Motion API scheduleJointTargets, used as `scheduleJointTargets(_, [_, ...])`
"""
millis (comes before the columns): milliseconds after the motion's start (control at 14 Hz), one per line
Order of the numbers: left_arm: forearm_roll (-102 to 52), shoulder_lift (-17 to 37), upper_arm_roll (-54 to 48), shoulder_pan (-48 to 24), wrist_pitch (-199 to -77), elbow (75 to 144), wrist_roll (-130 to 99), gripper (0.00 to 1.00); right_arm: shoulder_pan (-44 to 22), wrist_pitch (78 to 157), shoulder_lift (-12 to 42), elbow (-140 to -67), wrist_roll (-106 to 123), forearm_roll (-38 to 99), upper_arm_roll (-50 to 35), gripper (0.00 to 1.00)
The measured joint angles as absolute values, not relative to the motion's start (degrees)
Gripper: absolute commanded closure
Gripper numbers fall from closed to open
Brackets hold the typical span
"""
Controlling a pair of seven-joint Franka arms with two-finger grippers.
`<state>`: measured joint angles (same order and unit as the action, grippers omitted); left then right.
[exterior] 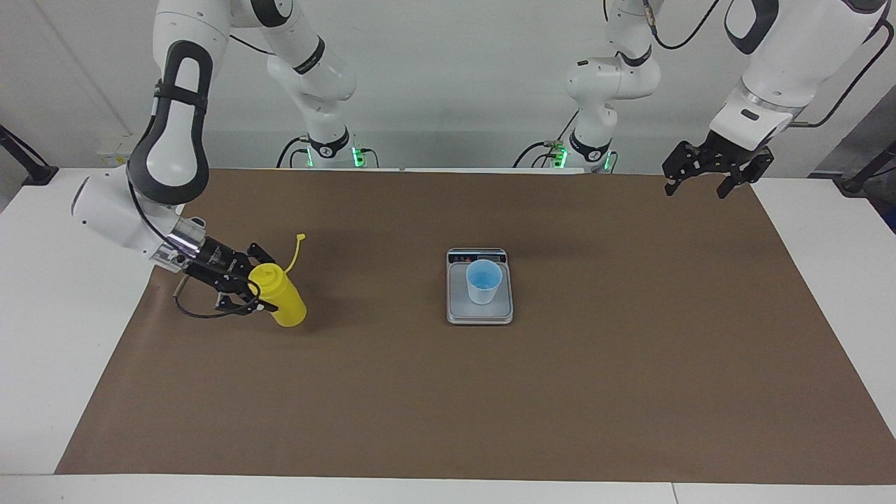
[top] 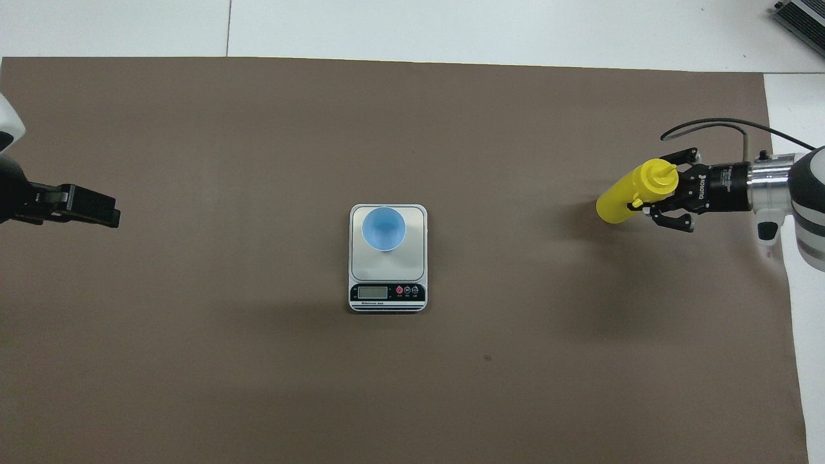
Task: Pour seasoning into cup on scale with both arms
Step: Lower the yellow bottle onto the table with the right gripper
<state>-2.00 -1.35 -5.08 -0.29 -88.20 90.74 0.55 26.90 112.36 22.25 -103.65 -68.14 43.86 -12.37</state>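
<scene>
1. facing view, right arm's end of the table: we see the right gripper (exterior: 260, 295) closed around the upper part of the yellow bottle (exterior: 283, 302), just under its domed top. the bottle leans, its top toward the gripper and its base low over the brown mat (exterior: 448, 406); whether the base touches the mat we cannot tell. its thin cap strap (exterior: 294, 252) sticks up beside the top.
2. facing view, centre: the scale (exterior: 479, 313) lies flat on the mat, well apart from the bottle, with its dark display strip on the edge nearer to the robots. the light-blue cup (exterior: 484, 281) stands upright on the weighing plate.
3. facing view, left arm's end: the left gripper (exterior: 703, 187) hangs in the air over the mat's corner, fingers spread apart and holding nothing. this arm waits.
4. overhead view, right arm's end: we see the same grip from above. the right gripper (top: 656, 196) clasps the bottle (top: 625, 194) at its neck, and the bottle's body slants away from it toward the middle of the table.
5. overhead view, centre: the cup (top: 383, 228) sits on the part of the scale (top: 387, 258) farther from the robots, its bright blue inside showing; the display lies at the nearer edge.
6. overhead view, left arm's end: the left gripper (top: 97, 209) shows as a dark block over the mat's edge, with nothing in it.
</scene>
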Motion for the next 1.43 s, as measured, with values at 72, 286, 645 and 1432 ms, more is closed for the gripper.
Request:
scheduleJointTargets(72, [-2.0, -1.35, -5.08, -0.29, -88.2, 90.74, 0.54, 0.0, 27.2, 112.4, 22.77, -103.75, -67.54, 43.87, -12.34, 0.77])
scheduleJointTargets(286, [-2.0, -1.35, -5.08, -0.29, -88.2, 90.74, 0.55, 0.0, 27.11, 116.27, 22.74, -105.04, -67.41, 43.88, -12.34, 0.23])
scheduleJointTargets(645, [-2.0, -1.35, -5.08, -0.29, -88.2, 90.74, 0.54, 0.0, 25.0, 119.07, 19.54, -107.35, -67.3, 41.66, -12.39, 0.1])
scheduleJointTargets(1432, [-2.0, -1.35, -5.08, -0.29, -88.2, 90.74, 0.54, 0.0, 22.94, 123.14, 15.47, -107.86, -59.36, 20.1, -12.41, 0.0])
